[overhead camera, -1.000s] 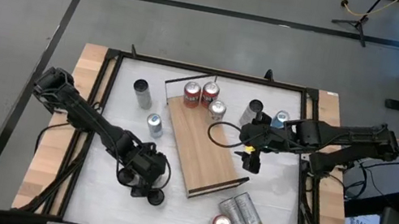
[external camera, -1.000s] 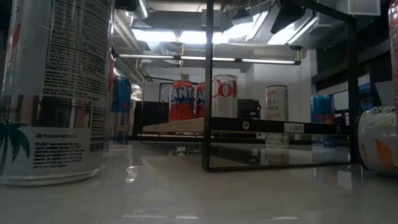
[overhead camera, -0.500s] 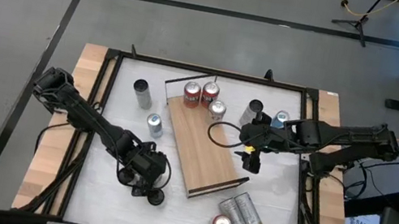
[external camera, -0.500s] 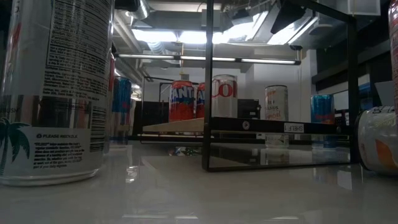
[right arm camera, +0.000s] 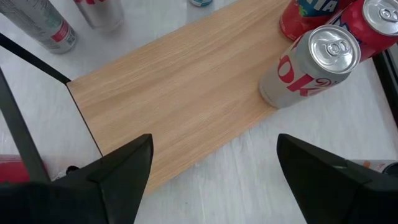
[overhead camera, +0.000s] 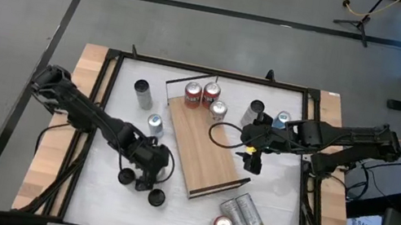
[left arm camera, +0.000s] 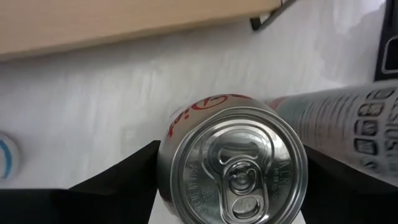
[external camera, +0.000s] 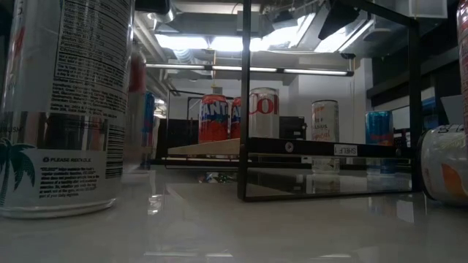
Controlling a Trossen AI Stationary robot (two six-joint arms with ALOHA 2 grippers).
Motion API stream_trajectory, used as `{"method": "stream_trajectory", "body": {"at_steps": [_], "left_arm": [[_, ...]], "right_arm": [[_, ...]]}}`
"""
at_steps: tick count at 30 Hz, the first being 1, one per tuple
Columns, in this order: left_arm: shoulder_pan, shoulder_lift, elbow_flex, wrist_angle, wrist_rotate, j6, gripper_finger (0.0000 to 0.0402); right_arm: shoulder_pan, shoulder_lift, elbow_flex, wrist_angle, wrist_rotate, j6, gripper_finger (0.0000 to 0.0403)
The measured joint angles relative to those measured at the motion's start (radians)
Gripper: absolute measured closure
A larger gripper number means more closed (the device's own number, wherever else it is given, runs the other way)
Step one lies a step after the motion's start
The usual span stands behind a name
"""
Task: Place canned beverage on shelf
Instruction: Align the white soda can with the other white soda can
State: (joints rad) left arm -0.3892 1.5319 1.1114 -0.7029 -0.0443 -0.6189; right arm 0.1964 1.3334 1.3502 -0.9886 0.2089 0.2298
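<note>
Left tool (left arm camera: 231, 186) grips silver upright aluminium can (left arm camera: 233, 165) just off long light-brown wooden shelf (overhead camera: 204, 148), near its open end. Lift straight, keep can vertical, clear shelf edge before setting down.

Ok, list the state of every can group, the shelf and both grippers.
silver can: upright, clamped in left gripper
left gripper: shut on silver can
right gripper: open, empty
shelf: three cans standing at railed end
loose cans: some upright, some lying on their sides

A tripod stand (overhead camera: 357, 23) and yellow cable (overhead camera: 365, 9) lie on the grey floor (overhead camera: 28, 8).
</note>
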Motion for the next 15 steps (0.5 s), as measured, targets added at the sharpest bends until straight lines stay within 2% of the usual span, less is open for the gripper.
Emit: {"method": "stream_trajectory", "body": {"at_steps": [11,15], "left_arm": [[0.119,-0.098,0.000,-0.009,0.022,0.054,0.0113],[0.181,-0.127,0.001,-0.004,0.077,0.064,0.0113]], "right_arm": [[0.000,0.000,0.000,0.001,0.000,0.000,0.0065],[0.000,0.000,0.000,0.002,0.000,0.000,0.0065]]}}
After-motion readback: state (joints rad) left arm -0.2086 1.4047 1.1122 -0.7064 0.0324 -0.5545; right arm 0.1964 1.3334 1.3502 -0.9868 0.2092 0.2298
